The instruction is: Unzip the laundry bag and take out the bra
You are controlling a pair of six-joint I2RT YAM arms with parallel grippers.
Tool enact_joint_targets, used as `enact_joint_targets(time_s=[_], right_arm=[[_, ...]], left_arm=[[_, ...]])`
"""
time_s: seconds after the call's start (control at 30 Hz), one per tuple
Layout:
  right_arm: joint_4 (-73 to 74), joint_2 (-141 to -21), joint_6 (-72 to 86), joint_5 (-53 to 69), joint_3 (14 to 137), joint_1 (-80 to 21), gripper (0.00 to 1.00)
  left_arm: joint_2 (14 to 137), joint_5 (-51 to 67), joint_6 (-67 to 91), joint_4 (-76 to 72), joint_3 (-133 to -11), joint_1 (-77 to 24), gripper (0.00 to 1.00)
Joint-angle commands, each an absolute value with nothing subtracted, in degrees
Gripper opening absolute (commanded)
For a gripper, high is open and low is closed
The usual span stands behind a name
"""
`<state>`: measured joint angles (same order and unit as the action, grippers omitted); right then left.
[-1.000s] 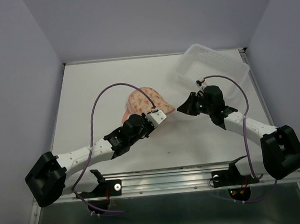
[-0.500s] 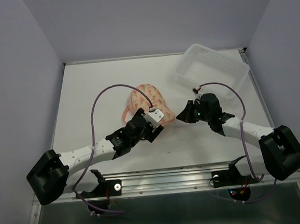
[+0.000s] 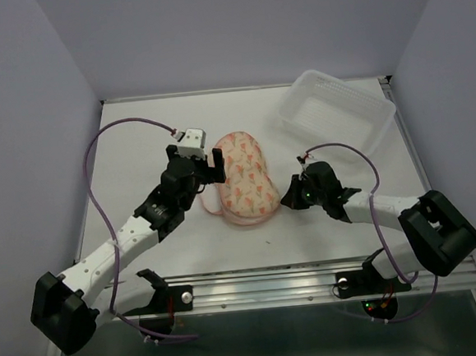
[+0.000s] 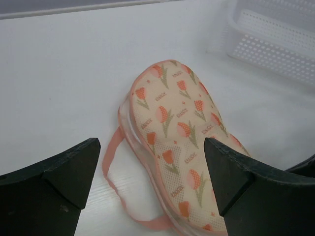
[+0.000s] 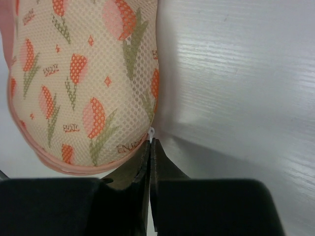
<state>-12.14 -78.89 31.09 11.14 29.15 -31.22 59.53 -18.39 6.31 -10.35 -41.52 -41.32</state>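
Observation:
The laundry bag (image 3: 242,178), cream-peach with an orange tulip print, lies closed on the white table; its pink loop (image 4: 110,172) trails off its left side. My left gripper (image 3: 195,157) hovers open just left of the bag, touching nothing; in its wrist view the bag (image 4: 182,128) lies between and beyond the left gripper's (image 4: 151,145) wide-apart fingers. At the bag's near right edge my right gripper (image 3: 289,199) is shut on the small white zipper pull (image 5: 151,132), which pokes out past the tips of the right gripper (image 5: 150,143), tight against the bag (image 5: 83,73). The bra is hidden.
A clear plastic tub (image 3: 336,108) stands tilted at the back right, its perforated wall (image 4: 275,39) showing in the left wrist view. Purple cables loop over both arms. Grey walls close in the table on three sides.
My left gripper has opened, let go of the bag and swung back and to the left. The bag has dropped flat. My right gripper has moved nearer and left along the bag's rim.

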Motion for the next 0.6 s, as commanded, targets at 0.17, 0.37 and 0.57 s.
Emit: enact_joint_targets(time_s=[0.17,0.37,0.57], right_arm=[[-9.85,-77.35,27.16,8.44,28.12,-34.45,0.27],[3.15,-73.13,21.46,-2.34,37.25,-35.59,0.83],[7.29,-73.38,16.00,-6.06,47.80,-37.78,1.00]], left_arm=[[58.80,-15.39,19.41,-1.60,-46.57,-34.47,0.99],[60.90,-4.06,22.85,3.59,-49.82,-22.07,0.99],[63.11,3.61,19.52,7.64,-53.87,-16.44,0.99]])
